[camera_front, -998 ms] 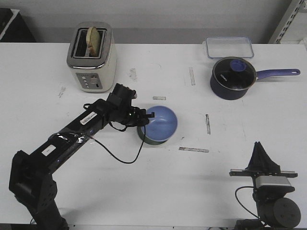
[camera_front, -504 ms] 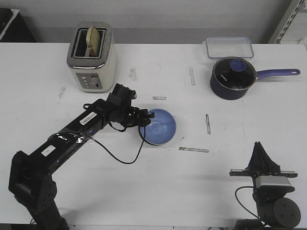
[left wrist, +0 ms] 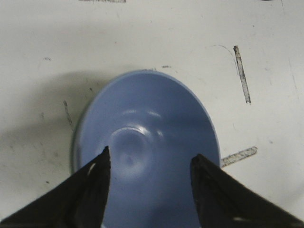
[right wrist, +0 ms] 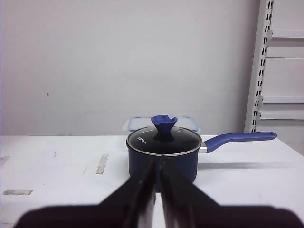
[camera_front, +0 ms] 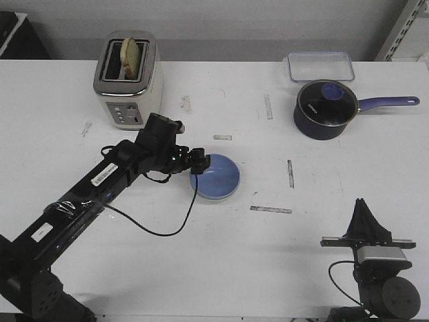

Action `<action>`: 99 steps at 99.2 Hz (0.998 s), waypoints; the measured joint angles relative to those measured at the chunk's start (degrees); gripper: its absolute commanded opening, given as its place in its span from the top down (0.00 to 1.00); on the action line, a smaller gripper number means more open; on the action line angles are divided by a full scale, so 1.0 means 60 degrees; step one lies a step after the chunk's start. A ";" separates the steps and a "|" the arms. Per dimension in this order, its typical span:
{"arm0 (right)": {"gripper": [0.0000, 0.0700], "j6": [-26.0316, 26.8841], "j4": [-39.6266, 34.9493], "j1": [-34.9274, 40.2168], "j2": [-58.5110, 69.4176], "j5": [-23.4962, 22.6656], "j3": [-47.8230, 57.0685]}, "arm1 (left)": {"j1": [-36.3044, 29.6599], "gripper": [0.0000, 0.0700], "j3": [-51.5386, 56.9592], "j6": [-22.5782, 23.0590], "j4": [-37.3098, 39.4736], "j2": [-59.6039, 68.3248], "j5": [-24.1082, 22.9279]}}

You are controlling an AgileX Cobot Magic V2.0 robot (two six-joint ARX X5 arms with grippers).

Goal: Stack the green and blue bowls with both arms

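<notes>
The light blue bowl (camera_front: 216,178) sits on the white table (camera_front: 221,261) near the middle. It fills the left wrist view (left wrist: 147,142). The green bowl is almost hidden under it; only a thin pale rim (left wrist: 74,147) shows along one side. My left gripper (camera_front: 200,161) is open at the bowl's left edge, and its two fingers stand wide apart over the bowl's inside (left wrist: 149,160), holding nothing. My right gripper (camera_front: 362,205) is shut and empty, parked at the front right, far from the bowls. In the right wrist view (right wrist: 158,164) it points at the saucepan.
A toaster (camera_front: 127,80) with bread stands at the back left. A dark blue lidded saucepan (camera_front: 325,109) with a long handle and a clear container (camera_front: 320,66) stand at the back right. Tape strips (camera_front: 271,209) mark the table.
The blue bowl has come down out of its tilt onto the green bowl, which now barely shows. My left gripper has let go and risen a little. The right arm has not moved.
</notes>
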 measured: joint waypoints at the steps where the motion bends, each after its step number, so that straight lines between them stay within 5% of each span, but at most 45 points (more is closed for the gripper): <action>1: 0.99 0.0000 0.0000 0.0000 0.0000 0.0000 0.0000 | 0.0000 0.53 0.0000 0.0066 0.0022 -0.0029 -0.0044; 25: 0.99 0.0000 0.0000 0.0000 0.0000 0.0000 0.0000 | 0.0004 0.56 -0.1577 0.2320 0.2153 -0.1526 -0.0637; 42: 0.99 0.0000 0.0000 0.0000 0.0000 0.0000 0.0000 | 0.0178 0.81 -0.3330 0.3479 0.3435 -0.2881 -0.1406; 61: 0.99 0.0000 0.0000 0.0000 0.0000 0.0000 0.0000 | 0.0579 1.00 -0.5115 0.3770 0.4758 -0.4550 -0.2696; 99: 0.99 0.0000 0.0000 0.0000 0.0000 0.0000 0.0000 | 0.1942 1.00 -0.7697 0.3450 0.5938 -0.7424 -0.3228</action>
